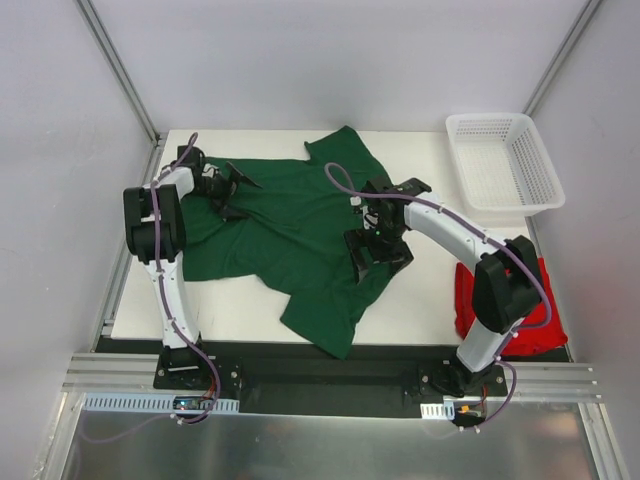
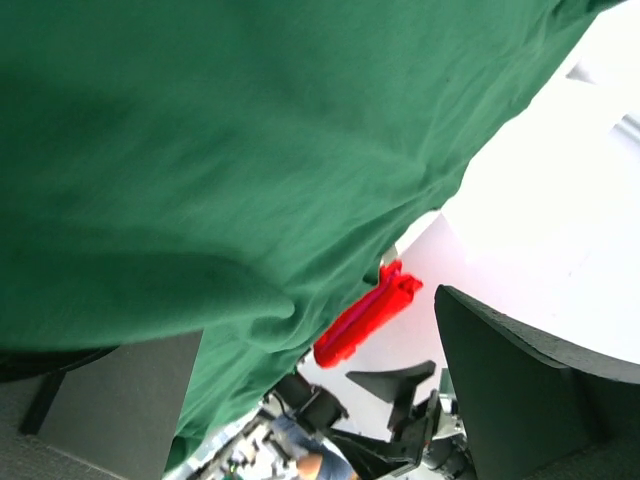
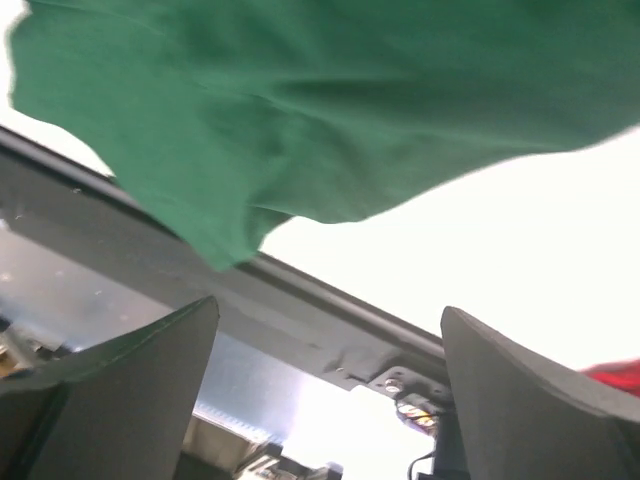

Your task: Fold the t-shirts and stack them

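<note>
A green t-shirt point(image 1: 290, 235) is spread, crumpled, over the white table point(image 1: 425, 300), with one sleeve laid past the near edge. The left gripper point(image 1: 228, 192) is seen at its far left part and the right gripper point(image 1: 378, 248) at its right side. Both are spread wide, with nothing clamped between the fingers point(image 3: 520, 400). A red t-shirt point(image 1: 515, 320) is bunched at the near right corner.

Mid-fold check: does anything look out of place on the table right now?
Yes. The green t-shirt lies rumpled and skewed, with one end drooping over the near edge of the table. The red t-shirt sits bunched at the near right corner and also appears to be partly off the table.
</note>
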